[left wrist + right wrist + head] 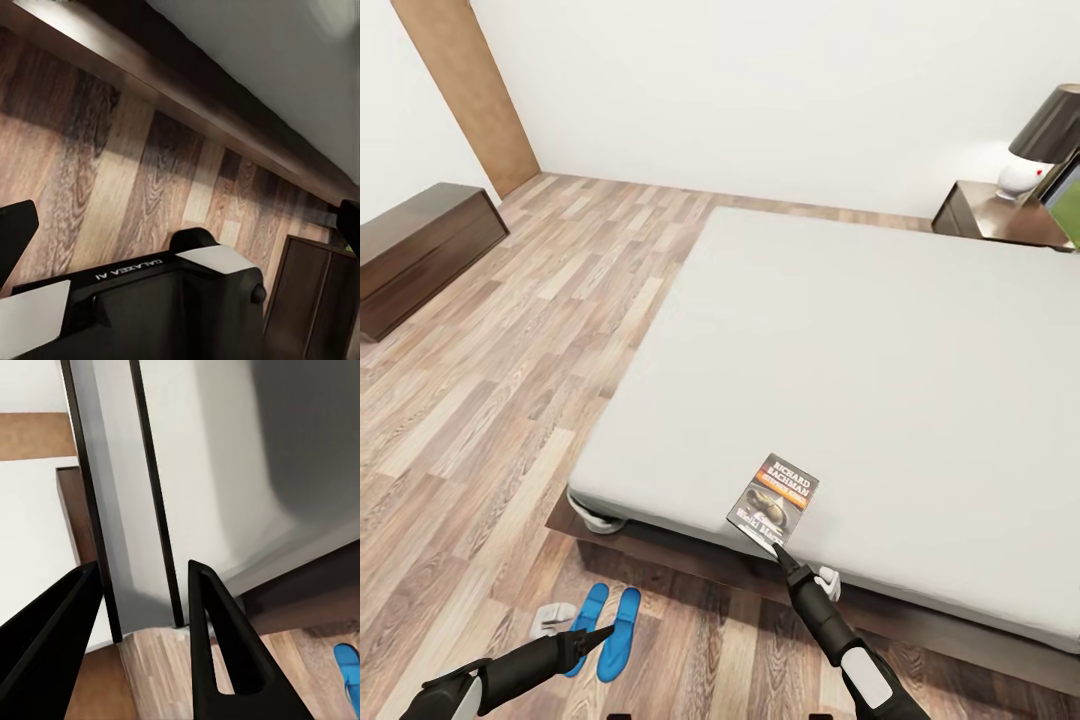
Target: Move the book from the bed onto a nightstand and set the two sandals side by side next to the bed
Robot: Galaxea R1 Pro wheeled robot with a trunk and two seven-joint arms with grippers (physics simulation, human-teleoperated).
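Looks like the grab stage for the book (774, 502): it's right at the near edge of the bed (840, 340), one corner poking slightly over, which is probably why the right hand (778, 549) comes in low from the floor side instead of from above. In the right wrist view, thin book (139, 495) sitting edge-on between the two black fingers (225, 660), so right hand (142, 600) narrowed around it, pads close on both sides, though can't say for sure whether actually squeezing or just about to. Guessing the overhang gives something to pinch, since a flat paperback on a mattress is otherwise hard to get under. Both blue sandals (608, 630) already lying side by side on the wood floor (480, 420) near the bed's near-left corner, so that half seems pretty much sorted. Left hand (592, 634) parked low right over the sandals, fingers tapering to a point in the head view, so can't tell its opening. Nightstand (1000, 215) with a lamp (1040, 150) way off at the far right corner by the headboard end, so a long carry coming up.
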